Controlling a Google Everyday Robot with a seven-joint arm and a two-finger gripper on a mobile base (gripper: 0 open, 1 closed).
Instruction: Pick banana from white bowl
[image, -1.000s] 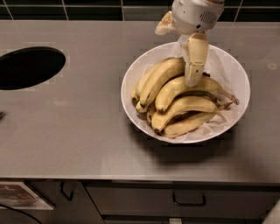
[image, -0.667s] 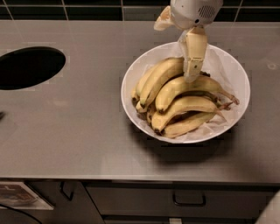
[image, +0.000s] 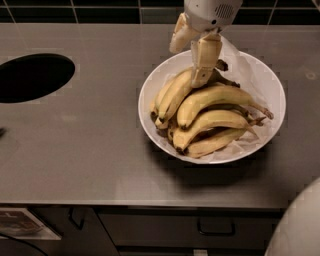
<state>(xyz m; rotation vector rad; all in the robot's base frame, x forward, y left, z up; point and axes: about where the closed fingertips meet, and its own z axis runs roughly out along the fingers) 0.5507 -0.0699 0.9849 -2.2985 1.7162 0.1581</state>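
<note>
Yellow banana tops the pile in the white bowl on the counter, and we see our claw spread wide, one fingertip at its stem end.

grey tabletop with a dark round hole cut in at the left, well apart from the heap of other bananas lying under the claw. black tiles run along the back; dark drawers with handles sit below the front edge.
</note>
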